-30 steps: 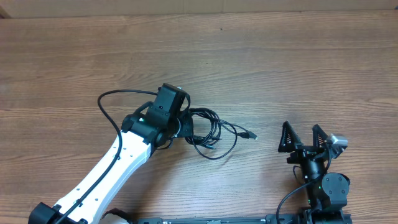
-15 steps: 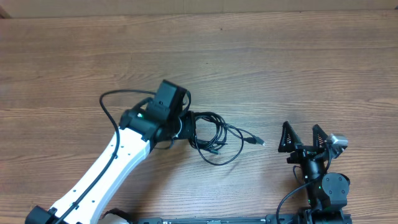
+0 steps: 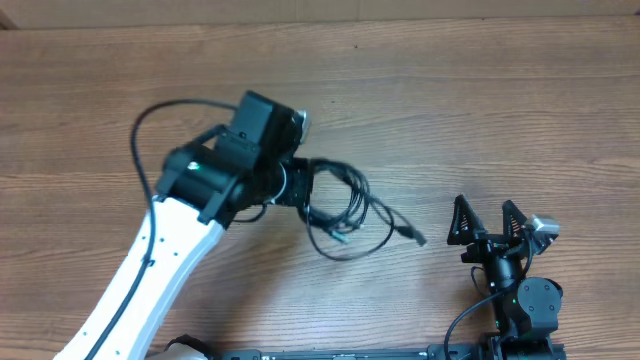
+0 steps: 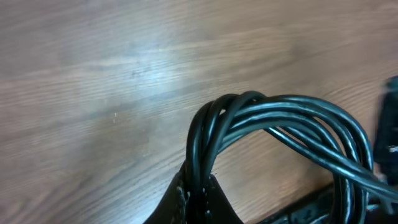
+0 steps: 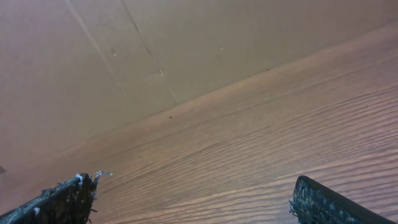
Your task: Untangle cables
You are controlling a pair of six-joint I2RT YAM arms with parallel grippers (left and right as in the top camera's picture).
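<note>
The cables (image 3: 345, 210) are a bundle of thin black cords looped together near the table's middle, with one plug end (image 3: 411, 235) trailing to the right. My left gripper (image 3: 298, 188) is shut on the bundle's left side and holds it up. In the left wrist view the cords (image 4: 273, 118) arch out from between the shut fingers (image 4: 199, 193). My right gripper (image 3: 490, 222) is open and empty at the lower right, apart from the cables. The right wrist view shows its two fingertips (image 5: 193, 199) wide apart over bare wood.
The wooden table (image 3: 480, 100) fills the view. The left arm's own thicker black cable (image 3: 150, 120) loops out to the left of the wrist. The right arm's base (image 3: 525, 310) stands at the front right edge.
My left gripper has lifted with the bundle, and the loops and plug end have stretched out to the right. The right arm has not moved.
</note>
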